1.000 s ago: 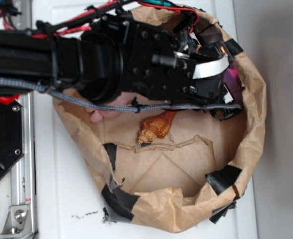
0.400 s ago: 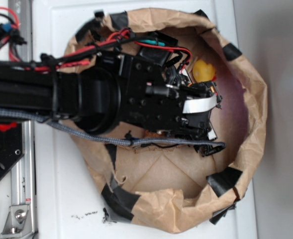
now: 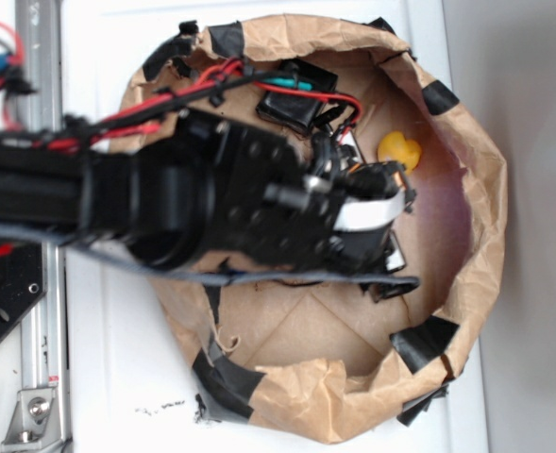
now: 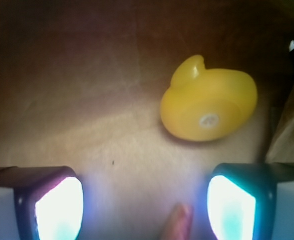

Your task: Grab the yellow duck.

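While the black arm reaches in from the left of the exterior frame, its gripper sits inside the brown paper bag, whose crumpled rim is patched with strips of black tape. The yellow duck lies on the bag floor in the upper right of that view, just beside the gripper's upper edge and apart from it. From the wrist view the duck fills the upper right of the frame, tipped so that its flat underside with a small round plug faces the camera. The two fingers stand at the lower left and lower right corners of the wrist frame, spread wide with bare brown paper between them, and nothing is held. The duck sits above the right-hand finger and clear of both. A small orange tip pokes up at the bottom edge between the fingers; what it belongs to cannot be told. Red wires run along the top of the arm in the exterior view. The bag rests on a white surface.
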Controlling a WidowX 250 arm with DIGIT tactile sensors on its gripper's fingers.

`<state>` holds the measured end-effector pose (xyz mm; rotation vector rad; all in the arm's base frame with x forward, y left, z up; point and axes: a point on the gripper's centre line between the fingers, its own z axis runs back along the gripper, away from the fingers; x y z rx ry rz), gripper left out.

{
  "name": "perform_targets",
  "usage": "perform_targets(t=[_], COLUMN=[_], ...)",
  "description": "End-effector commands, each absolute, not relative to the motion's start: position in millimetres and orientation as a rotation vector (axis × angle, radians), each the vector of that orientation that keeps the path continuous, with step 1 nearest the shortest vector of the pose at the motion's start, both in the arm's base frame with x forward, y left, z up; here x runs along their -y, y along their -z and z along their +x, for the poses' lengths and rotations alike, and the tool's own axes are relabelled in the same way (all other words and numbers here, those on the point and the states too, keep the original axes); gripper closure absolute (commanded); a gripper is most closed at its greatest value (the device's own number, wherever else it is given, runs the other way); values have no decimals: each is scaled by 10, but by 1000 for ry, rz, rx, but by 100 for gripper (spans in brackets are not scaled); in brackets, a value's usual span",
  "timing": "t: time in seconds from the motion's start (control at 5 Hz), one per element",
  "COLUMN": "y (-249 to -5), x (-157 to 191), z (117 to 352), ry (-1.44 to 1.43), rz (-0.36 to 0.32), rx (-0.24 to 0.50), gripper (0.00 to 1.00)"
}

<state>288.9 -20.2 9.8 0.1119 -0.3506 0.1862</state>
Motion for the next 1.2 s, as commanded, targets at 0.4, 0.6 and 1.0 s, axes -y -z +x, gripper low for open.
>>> perform_targets(t=[0.4,0.6,1.0], y=[-364,-392,-451], x=[-352,-285,-269], z=[3185,3240,3300], ry=[-309,-286,-260], rz=[20,4,7], rx=[453,464,491], gripper=[0,0,0])
